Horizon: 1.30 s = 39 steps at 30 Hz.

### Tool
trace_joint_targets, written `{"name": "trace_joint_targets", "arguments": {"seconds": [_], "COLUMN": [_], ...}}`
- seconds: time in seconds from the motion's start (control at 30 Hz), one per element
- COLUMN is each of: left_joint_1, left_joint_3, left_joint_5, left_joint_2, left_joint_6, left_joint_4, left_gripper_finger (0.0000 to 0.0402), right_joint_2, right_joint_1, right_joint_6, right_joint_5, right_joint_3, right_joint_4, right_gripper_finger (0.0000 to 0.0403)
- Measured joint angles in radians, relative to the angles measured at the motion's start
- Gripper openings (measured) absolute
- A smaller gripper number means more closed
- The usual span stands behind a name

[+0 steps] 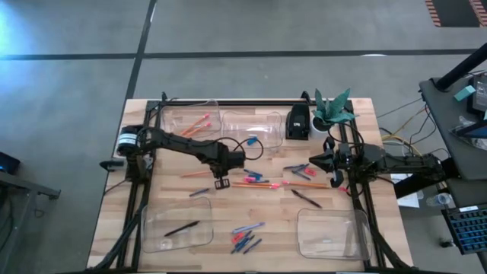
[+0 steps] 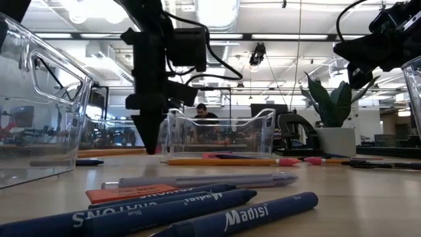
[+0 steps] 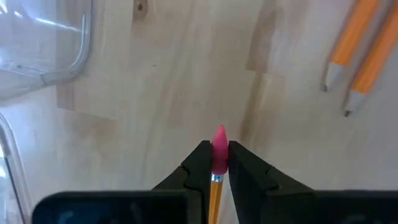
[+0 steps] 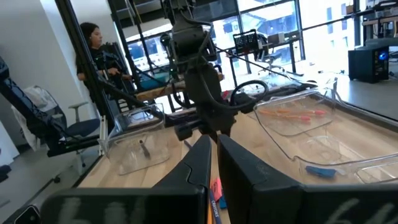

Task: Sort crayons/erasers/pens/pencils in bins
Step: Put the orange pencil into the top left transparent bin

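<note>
Blue crayons (image 2: pixel 197 209) marked "Madisi" — left gripper (image 3: pixel 214 163) pinching a pencil (image 3: pixel 218 158), right gripper (image 4: pixel 213 163) closed, empty.

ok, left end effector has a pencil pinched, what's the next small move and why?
Probably lift it clear of the table and carry it toward the far-left bin. The left end effector is shut on a pencil by its pink end, low over the wood, and that bin already holds pencils, so it looks like the matching one. The right end effector waits shut at the table's right.
</note>
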Motion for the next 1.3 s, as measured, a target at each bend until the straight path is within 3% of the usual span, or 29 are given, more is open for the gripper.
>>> {"name": "trace_joint_targets", "arguments": {"seconds": [0.2,0.5,0.67,0.9,1.0,1.3], "left_joint_1": [0.0,-0.001,-0.001,0.004,0.032,0.232], "left_joint_3": [0.0,0.009,0.009,0.005,-0.001,-0.146], "left_joint_5": [-0.024,-0.043,-0.157,-0.417,-0.485,-0.487], "left_joint_2": [-0.022,-0.188,-0.308,-0.432,-0.438,-0.438], "left_joint_6": [-0.006,-0.002,0.054,0.234,0.334,0.393], "left_joint_4": [0.003,-0.004,0.018,0.155,0.186,0.299], "left_gripper_finger": [0.0027,0.0027,0.0027,0.0027,0.0027,0.0027], "right_joint_2": [0.0,0.0,0.0,0.0,0.0,0.0], "right_joint_1": [0.0,0.0,0.0,0.0,0.0,0.0], "right_joint_6": [0.0,0.0,0.0,0.0,0.0,0.0], "right_joint_5": [0.0,0.0,0.0,0.0,0.0,0.0], "right_joint_3": [0.0,0.0,0.0,0.0,0.0,0.0], "right_joint_4": [0.0,0.0,0.0,0.0,0.0,0.0], "right_gripper_finger": [0.0022,0.0022,0.0022,0.0022,0.0022,0.0022]}}
